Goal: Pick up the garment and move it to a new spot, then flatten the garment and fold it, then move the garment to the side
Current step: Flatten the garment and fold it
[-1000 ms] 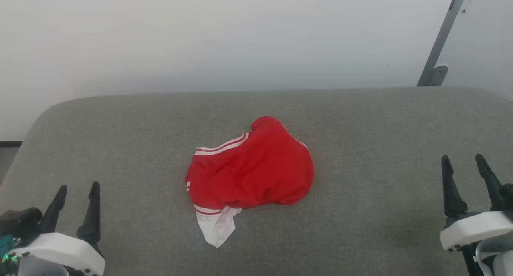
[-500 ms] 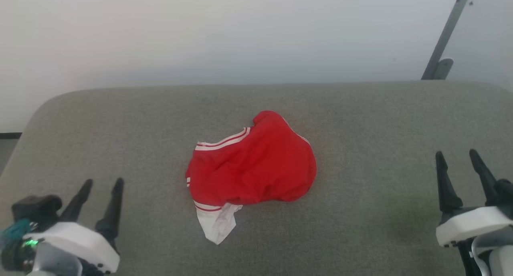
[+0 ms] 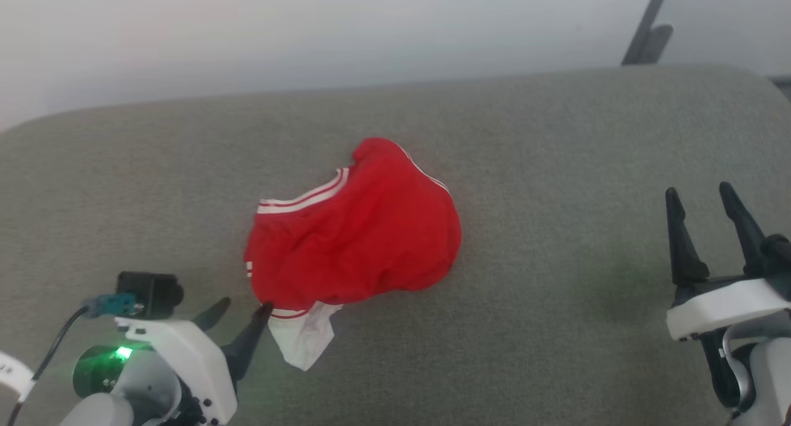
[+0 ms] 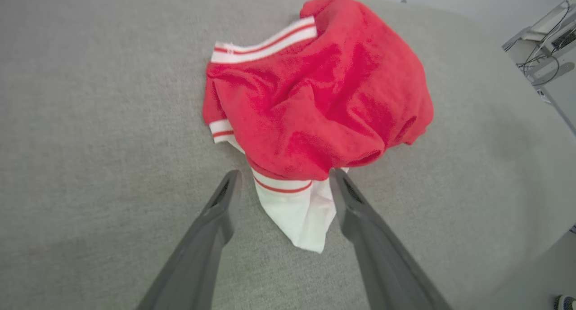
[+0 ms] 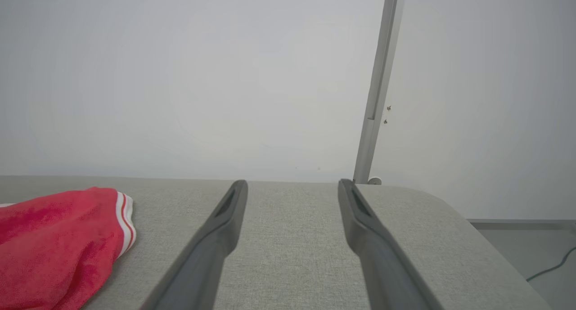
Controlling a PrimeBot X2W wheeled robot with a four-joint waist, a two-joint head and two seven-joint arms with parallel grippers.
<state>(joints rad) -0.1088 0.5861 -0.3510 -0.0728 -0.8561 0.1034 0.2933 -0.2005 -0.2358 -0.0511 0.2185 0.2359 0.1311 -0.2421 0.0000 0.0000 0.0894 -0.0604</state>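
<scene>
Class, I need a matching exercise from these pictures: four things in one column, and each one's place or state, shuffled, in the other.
1. crumpled bright red jersey
2. jersey's white sleeve end
3. left gripper
4. right gripper

A. between two dark fingers
B. open, by bare grey padded surface, apart from the jersey
C. bunched mid-surface
D. open, tips at the jersey's near edge

Pairs: 1-C, 2-A, 3-D, 4-B.

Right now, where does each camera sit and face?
Head: above, looking down at the crumpled bright red jersey on the grey fabric surface; left claw, right claw show.
Left wrist: behind the left claw, facing down onto the jersey's white sleeve end.
Right wrist: behind the right claw, facing the white wall across the surface.
All share the jersey.
</scene>
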